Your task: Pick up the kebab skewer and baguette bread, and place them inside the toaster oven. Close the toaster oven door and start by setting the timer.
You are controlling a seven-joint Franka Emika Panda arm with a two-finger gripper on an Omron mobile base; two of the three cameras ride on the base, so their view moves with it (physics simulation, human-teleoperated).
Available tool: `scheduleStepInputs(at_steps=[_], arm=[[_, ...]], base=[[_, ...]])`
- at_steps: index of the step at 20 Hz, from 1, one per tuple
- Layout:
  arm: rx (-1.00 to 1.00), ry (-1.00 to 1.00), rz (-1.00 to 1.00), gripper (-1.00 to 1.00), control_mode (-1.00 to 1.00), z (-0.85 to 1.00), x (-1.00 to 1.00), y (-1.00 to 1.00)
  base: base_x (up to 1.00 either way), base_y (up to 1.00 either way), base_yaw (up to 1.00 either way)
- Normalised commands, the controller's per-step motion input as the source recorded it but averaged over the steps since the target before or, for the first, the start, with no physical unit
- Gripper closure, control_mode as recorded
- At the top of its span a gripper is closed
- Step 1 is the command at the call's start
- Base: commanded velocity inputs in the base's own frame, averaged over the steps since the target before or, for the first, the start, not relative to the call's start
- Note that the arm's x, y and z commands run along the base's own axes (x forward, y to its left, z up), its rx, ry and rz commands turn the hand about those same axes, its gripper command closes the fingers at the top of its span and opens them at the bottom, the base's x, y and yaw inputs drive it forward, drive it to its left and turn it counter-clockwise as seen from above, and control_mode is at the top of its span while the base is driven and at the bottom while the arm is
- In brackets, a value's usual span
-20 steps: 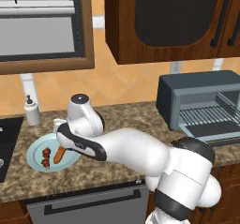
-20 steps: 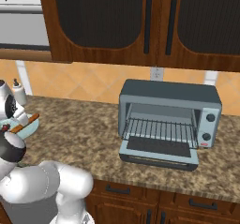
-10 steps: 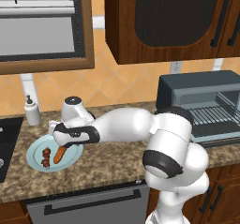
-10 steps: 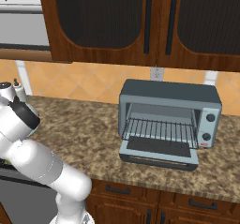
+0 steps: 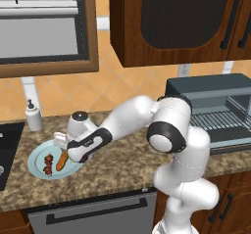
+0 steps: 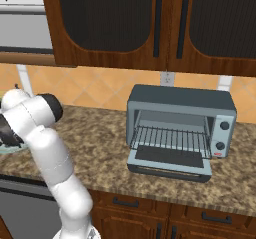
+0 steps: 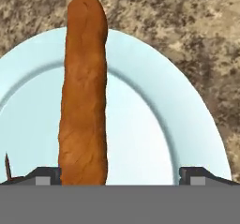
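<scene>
Pincer (image 7: 120,175) is low over the plate (image 7: 150,138), fingers spread wide and holding nothing; both tips show at the bottom of the hand view, one at each side.

Baguette bread (image 7: 84,92) lies on the plate, long axis running straight away from the pincer, roughly parallel to the view direction. Its near end sits just inside the left fingertip (image 7: 47,175), not centred between the two. Far end reaches past the plate's far rim, over the tabletop (image 7: 187,26).

Judgement: the grasp turns on that offset. The loaf crosses the finger line at right angles, which is fine for closing across its width, but the pincer needs a small sideways shift toward the left tip so the loaf is centred before closing.

Kebab skewer (image 5: 48,163) is on the same plate, just beside the baguette, on the side away from the arm in the left base view. Only a sliver of it at the lower left of the hand view.

Toaster oven (image 6: 181,128) stands well apart toward the right end of the tabletop, toaster oven door (image 6: 169,164) down, rack bare.
</scene>
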Motion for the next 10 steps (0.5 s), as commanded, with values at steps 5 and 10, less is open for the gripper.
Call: scheduleStepInputs(at_steps=[5, 10], arm=[[-0.07, 0.01, 0.0, -1.0, -1.0, -0.08, 0.4, 0.31], [-0.06, 0.05, 0.0, -1.0, -1.0, 0.0, 0.27, 0.25]], base=[[0.0, 0.0, 0.0], [0.0, 0.0, 0.0]])
